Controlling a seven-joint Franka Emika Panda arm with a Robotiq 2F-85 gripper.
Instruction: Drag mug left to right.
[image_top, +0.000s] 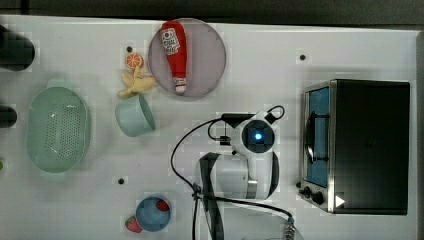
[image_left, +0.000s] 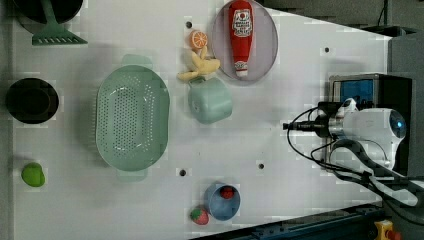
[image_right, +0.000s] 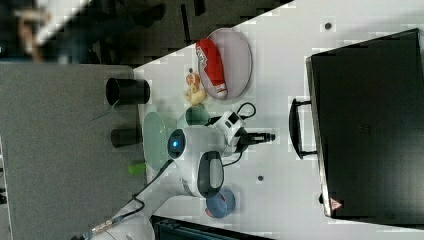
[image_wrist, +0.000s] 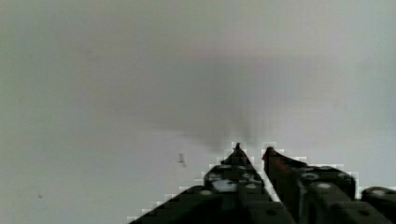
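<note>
One smooth round mint mug (image_top: 134, 116) beside a perforated oval colander (image_top: 57, 129)

One mug (image_top: 134, 116), one colander (image_top: 58, 129), two strawberries (image_top: 133, 224).

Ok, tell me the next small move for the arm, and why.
Probably carry the end effector across the table to the mug. The end effector hangs over bare surface, fingers nearly together with nothing between them, while the mug sits untouched beside the colander, far toward the top view's left.
</note>
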